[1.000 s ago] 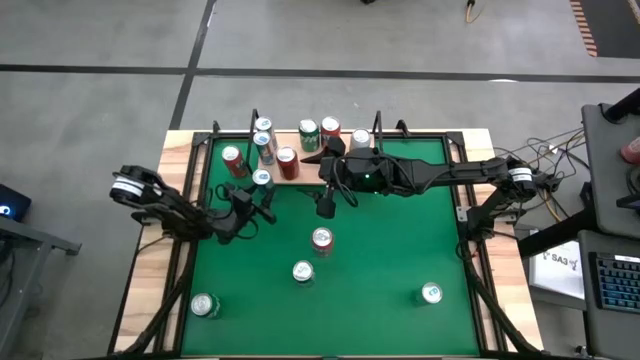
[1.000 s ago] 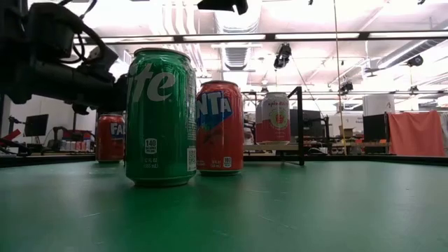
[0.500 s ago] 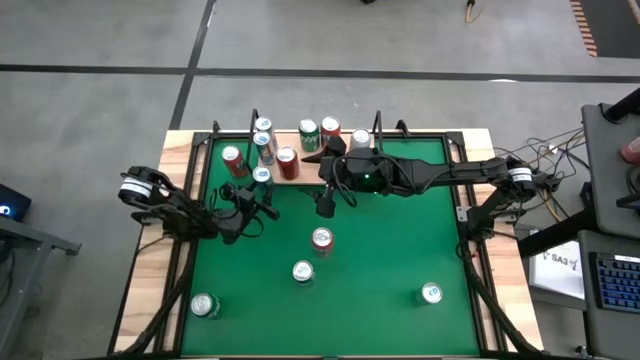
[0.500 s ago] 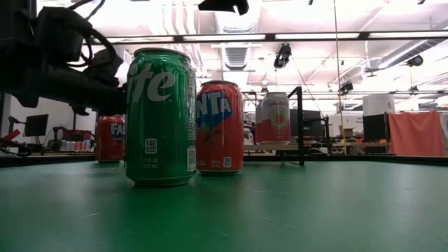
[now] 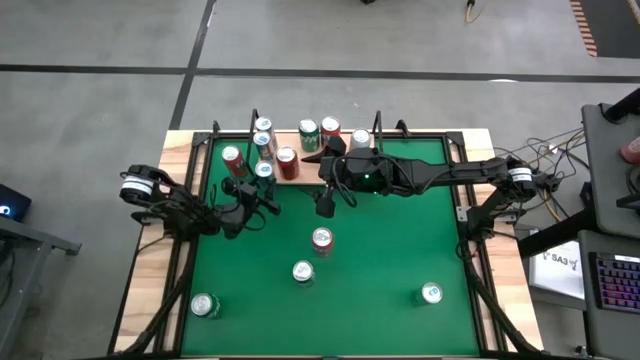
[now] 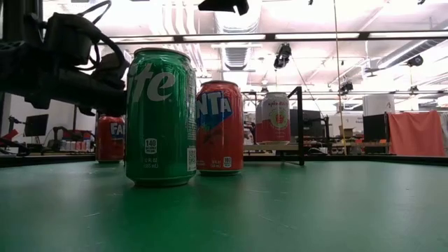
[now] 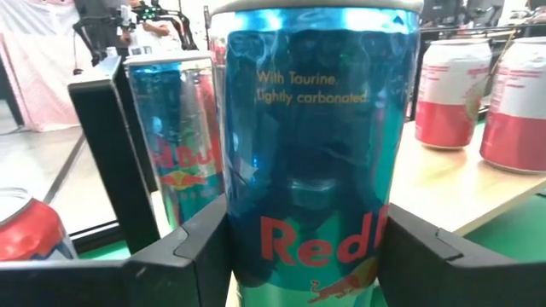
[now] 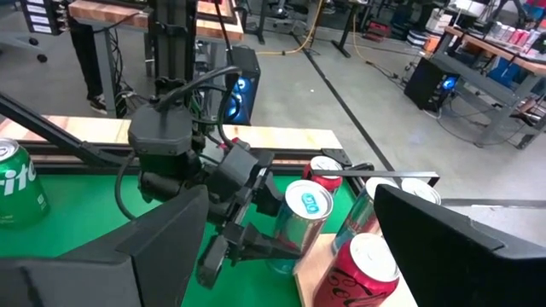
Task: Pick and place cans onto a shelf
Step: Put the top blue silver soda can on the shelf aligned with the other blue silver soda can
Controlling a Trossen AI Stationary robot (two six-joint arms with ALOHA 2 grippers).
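Observation:
The shelf (image 5: 318, 166) is a light-wood board along the table's far side. Several cans stand on it, among them a red can (image 5: 288, 160) and a green one (image 5: 309, 133). At the shelf's near left edge my left gripper (image 5: 258, 190) is shut on an upright blue can (image 7: 316, 162), which also shows in the right wrist view (image 8: 303, 217). Whether the blue can's base rests on the board, I cannot tell. My right gripper (image 5: 325, 205) hangs open high over the table's middle, with nothing between its fingers. My left gripper pinches the blue can's lower body (image 7: 256, 247) between its two fingers (image 7: 183, 251), one on each side of the round wall. The fingers come in level, slanting from the table's left and near side. The can stands upright in the hold.
Loose cans stand on the green table top: a red one (image 5: 322, 238), a green one (image 5: 303, 271), one at the near left (image 5: 205, 305) and one at the near right (image 5: 431, 293). A second blue can (image 7: 171, 145) and a black wire upright (image 7: 115, 153) stand close beside the held can.
My left gripper has carried the blue can a short way toward the table's far edge, up to the shelf's near edge. The can has stayed upright. My right arm has kept still.

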